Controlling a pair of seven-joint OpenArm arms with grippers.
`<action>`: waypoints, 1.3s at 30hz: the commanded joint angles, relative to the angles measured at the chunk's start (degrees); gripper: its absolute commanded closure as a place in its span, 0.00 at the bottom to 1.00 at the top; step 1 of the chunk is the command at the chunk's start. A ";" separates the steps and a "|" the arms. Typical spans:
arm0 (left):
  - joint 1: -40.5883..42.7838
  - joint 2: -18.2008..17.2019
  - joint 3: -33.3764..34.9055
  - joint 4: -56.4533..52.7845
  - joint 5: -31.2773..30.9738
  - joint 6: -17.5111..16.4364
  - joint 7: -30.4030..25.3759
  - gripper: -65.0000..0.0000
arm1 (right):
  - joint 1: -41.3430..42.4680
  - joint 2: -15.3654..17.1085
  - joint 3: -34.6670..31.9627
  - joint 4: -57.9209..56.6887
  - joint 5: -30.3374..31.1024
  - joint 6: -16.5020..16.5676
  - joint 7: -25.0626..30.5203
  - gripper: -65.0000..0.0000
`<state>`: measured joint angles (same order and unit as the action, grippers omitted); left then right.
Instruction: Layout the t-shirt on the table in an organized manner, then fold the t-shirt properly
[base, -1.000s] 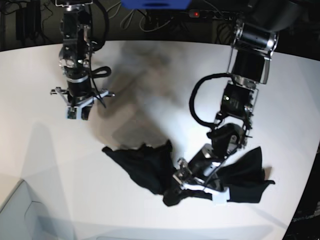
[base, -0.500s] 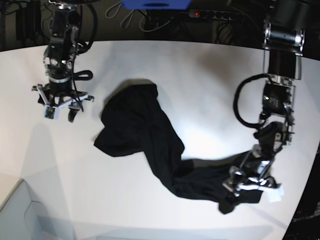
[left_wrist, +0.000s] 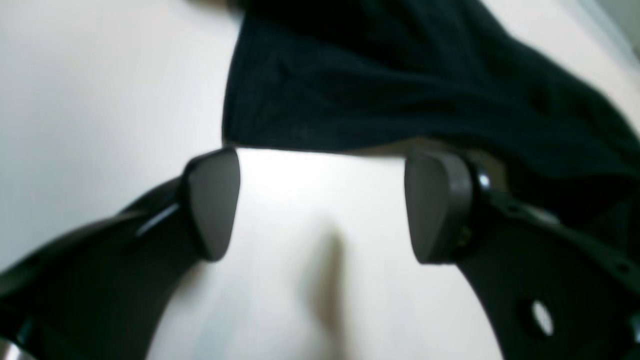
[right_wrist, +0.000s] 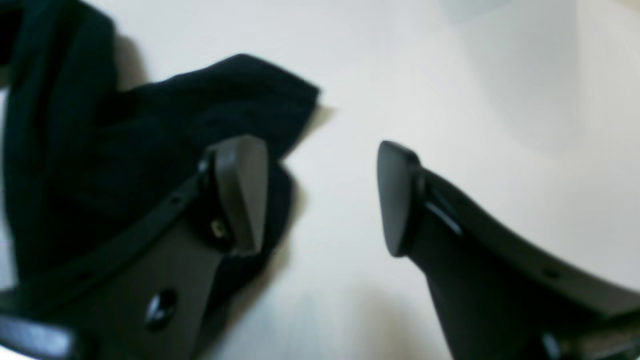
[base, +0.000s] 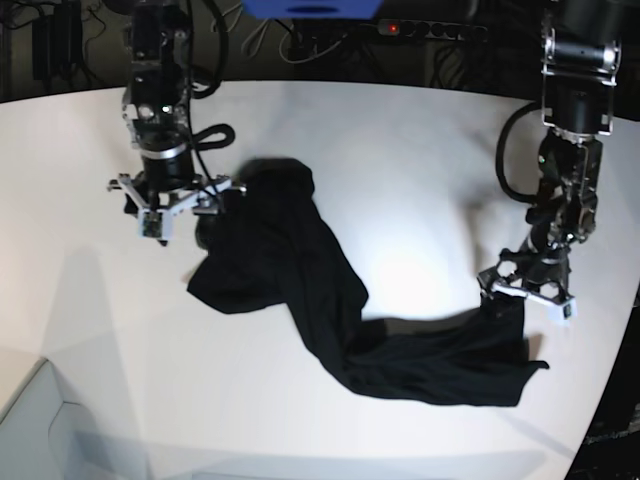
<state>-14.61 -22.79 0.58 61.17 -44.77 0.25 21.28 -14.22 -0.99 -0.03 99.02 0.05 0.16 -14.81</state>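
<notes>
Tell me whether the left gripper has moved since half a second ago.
Yes. The left gripper let go of the t-shirt and moved lower, toward the table's far edge.

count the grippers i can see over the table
2. The right gripper is at the table's far left in the base view, jaws open beside the t-shirt. The left gripper is at the near right, open at the shirt's other end.

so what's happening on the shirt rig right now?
Two arms are working a black t-shirt on the white table. It lies in a rumpled, stretched-out band, not flat and not folded. The left gripper hangs open by the shirt's near end with nothing between its fingers. The right gripper is open too, at the far end, one finger over the cloth. Neither holds the shirt.
</notes>
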 joint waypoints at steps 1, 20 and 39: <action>-1.78 -0.82 -0.27 0.68 0.77 -0.56 -2.42 0.24 | 0.11 0.07 -0.71 1.24 0.17 0.06 1.75 0.45; -18.58 6.04 0.26 -30.79 20.38 -0.47 -23.26 0.24 | -1.21 0.07 -3.97 0.98 0.08 0.06 1.67 0.45; -15.59 5.77 -0.10 -35.01 24.51 -0.56 -23.34 1.00 | -3.58 0.42 -16.98 1.59 -0.01 0.06 1.75 0.44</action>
<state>-29.34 -16.49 0.60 25.76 -20.21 -1.04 -3.25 -18.13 -0.47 -16.99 99.94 0.05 0.10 -14.59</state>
